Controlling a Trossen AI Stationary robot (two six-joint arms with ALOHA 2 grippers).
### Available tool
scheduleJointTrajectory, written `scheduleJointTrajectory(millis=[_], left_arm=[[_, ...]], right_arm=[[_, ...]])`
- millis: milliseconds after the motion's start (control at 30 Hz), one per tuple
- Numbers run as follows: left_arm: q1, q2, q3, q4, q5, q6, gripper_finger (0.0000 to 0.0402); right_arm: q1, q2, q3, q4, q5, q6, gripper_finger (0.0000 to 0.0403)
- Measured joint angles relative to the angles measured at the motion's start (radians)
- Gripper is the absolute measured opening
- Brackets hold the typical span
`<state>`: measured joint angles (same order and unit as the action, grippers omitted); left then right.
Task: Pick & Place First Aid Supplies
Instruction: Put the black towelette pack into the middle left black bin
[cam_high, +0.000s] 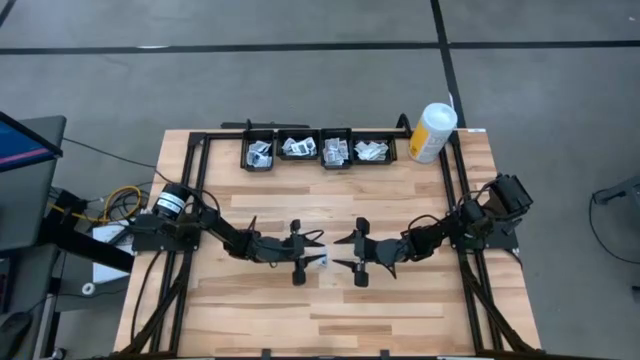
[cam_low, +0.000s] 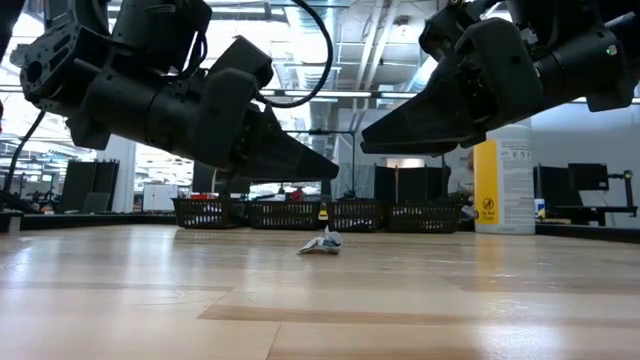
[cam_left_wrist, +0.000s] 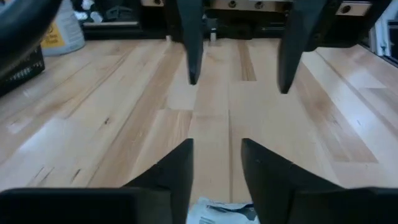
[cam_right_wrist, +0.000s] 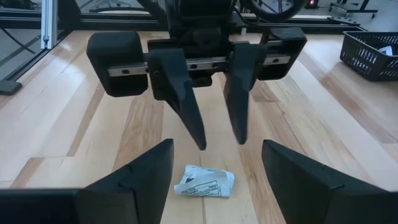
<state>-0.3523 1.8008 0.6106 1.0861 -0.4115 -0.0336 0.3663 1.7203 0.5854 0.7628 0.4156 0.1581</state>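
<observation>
**Packet loose on counter between two grippers**

One crumpled white packet (cam_right_wrist: 204, 182) with grey-blue print, lying flat on the wooden counter (cam_high: 400, 290) near its middle, touched by neither gripper. Directly between the two arms, just below and in front of both sets of fingertips.

Left gripper (cam_right_wrist: 214, 134) above the packet, fingers parted with a clear gap, holding nothing; tips clear of the wood in the low view. Right gripper (cam_high: 338, 252) facing it from the other side, fingers spread wide, also empty and raised off the counter.

More packets (cam_high: 297, 148) farther back, sorted into four black baskets (cam_high: 272, 162) in a row along the counter's far edge. Just right of the row, a white-and-yellow canister (cam_high: 432, 131), upright near the far right corner.

Black frame rails (cam_high: 190, 200) down both sides of the counter.
</observation>
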Motion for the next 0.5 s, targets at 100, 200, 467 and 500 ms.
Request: scheduleJointTrajectory(millis=[100,200,467,500], left_arm=[[0.003,0.000,0.000,-0.006,-0.044,-0.050,0.0162],[0.009,0.000,0.000,-0.012,-0.023,-0.053,0.0186],[0.019,0.000,0.000,-0.061,0.072,-0.051,0.0207],[0.019,0.000,0.000,-0.074,0.074,-0.051,0.0206]], right_arm=[[0.000,0.000,0.000,0.000,0.000,0.000,0.0240],[0.000,0.000,0.000,0.000,0.000,0.000,0.0240],[0.000,0.000,0.000,0.000,0.000,0.000,0.0240],[0.000,0.000,0.000,0.000,0.000,0.000,0.0240]])
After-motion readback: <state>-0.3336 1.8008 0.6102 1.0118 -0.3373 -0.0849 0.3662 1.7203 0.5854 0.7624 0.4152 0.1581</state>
